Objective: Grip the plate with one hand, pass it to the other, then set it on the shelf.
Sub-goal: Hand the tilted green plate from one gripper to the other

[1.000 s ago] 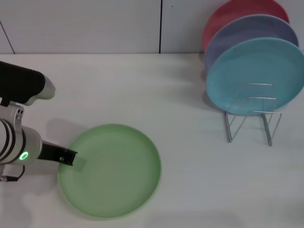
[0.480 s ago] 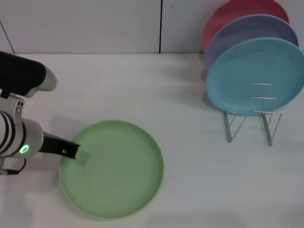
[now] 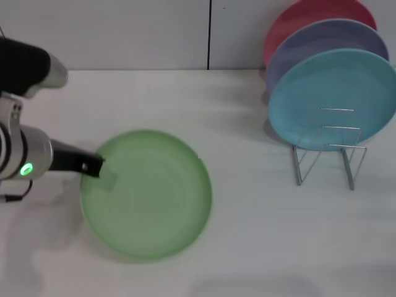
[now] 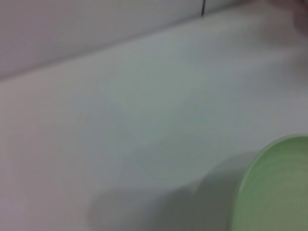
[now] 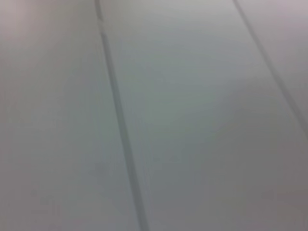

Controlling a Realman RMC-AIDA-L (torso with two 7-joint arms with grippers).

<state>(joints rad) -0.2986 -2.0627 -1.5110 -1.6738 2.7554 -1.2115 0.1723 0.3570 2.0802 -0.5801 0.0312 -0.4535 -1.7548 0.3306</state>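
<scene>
The light green plate [image 3: 148, 192] is held up off the white table at the left, tilted slightly. My left gripper [image 3: 99, 170], on the arm with the green ring, is shut on the plate's left rim. The plate's edge also shows in the left wrist view [image 4: 274, 187]. The wire shelf [image 3: 328, 148] stands at the right on the table, with its front loops bare. My right gripper is out of view; its wrist view shows only a plain grey surface with dark lines.
A turquoise-blue plate [image 3: 334, 99], a lavender plate [image 3: 328, 43] and a red plate [image 3: 309, 15] stand on edge in the back of the shelf. A wall runs along the table's far edge [image 3: 154, 69].
My left gripper has lifted the green plate off the table, moving it up and away from me. The plate's shadow now falls on the table below it.
</scene>
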